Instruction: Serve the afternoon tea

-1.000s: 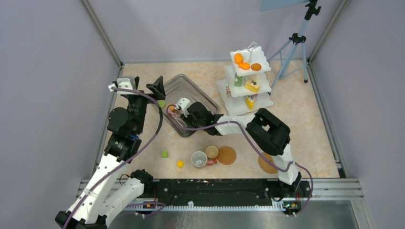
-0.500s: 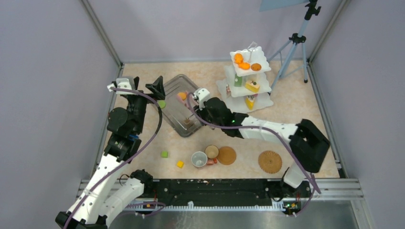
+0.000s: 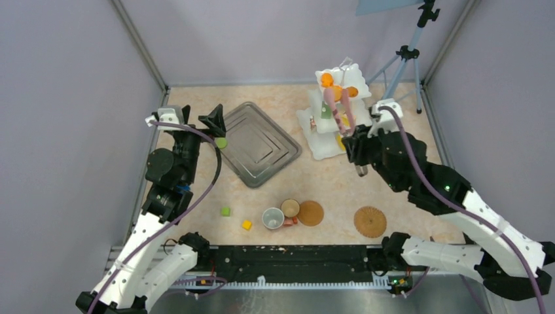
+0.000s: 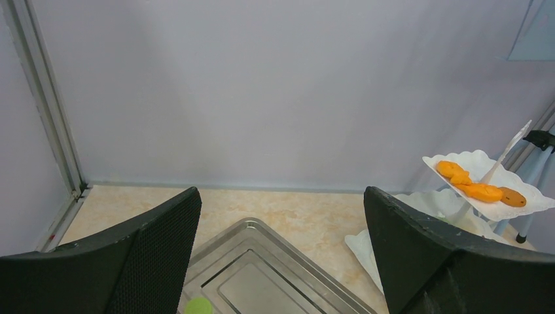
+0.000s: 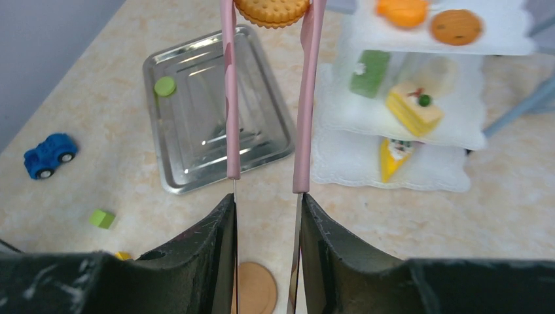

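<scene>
Swung away from the steel tray (image 3: pixel 258 144), the right gripper (image 5: pixel 265 203) now hangs at the white three-tier stand (image 3: pixel 321 147). Its fingers squeeze the two arms of the pink tongs (image 5: pixel 229 98), which run straight ahead of the fingertips. At the tongs' far tips a round sandwich biscuit (image 5: pixel 271 10) is pinched, just beside the top tier with its orange rounds (image 5: pixel 402 10). The left gripper (image 4: pixel 281 196) hovers with fingers spread wide, the tray below and ahead of them and a green disc (image 4: pixel 197 305) just under the left finger.
</scene>
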Controlling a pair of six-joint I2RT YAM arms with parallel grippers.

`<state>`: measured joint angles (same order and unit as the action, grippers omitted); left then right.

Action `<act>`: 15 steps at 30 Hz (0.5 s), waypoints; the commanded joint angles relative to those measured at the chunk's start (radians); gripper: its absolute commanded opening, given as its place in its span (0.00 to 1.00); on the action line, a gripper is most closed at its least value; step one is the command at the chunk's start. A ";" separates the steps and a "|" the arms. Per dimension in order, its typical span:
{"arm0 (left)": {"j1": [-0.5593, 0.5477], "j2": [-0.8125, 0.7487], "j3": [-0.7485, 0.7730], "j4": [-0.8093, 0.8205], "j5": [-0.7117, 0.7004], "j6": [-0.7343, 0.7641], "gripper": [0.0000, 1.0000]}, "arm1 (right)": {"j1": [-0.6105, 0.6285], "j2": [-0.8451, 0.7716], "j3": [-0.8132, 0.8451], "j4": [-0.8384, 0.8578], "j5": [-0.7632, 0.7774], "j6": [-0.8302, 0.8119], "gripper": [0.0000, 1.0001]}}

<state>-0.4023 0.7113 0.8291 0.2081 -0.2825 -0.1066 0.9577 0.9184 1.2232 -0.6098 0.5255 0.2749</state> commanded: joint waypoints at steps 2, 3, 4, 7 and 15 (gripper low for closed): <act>0.002 0.002 0.028 0.027 0.014 -0.013 0.99 | -0.044 -0.023 0.116 -0.214 0.198 -0.011 0.14; 0.002 0.003 0.029 0.027 0.015 -0.014 0.99 | -0.066 -0.019 0.124 -0.216 0.206 -0.028 0.13; 0.002 0.003 0.030 0.026 0.016 -0.015 0.99 | -0.095 -0.015 0.130 -0.210 0.198 -0.050 0.13; 0.003 0.000 0.027 0.026 0.013 -0.014 0.99 | -0.225 0.011 0.136 -0.163 0.088 -0.102 0.12; 0.001 0.000 0.027 0.027 0.009 -0.014 0.99 | -0.426 0.132 0.161 -0.038 -0.129 -0.163 0.11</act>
<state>-0.4019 0.7116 0.8291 0.2081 -0.2775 -0.1074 0.5861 1.0134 1.3239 -0.7490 0.5125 0.1654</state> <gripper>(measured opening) 0.987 0.350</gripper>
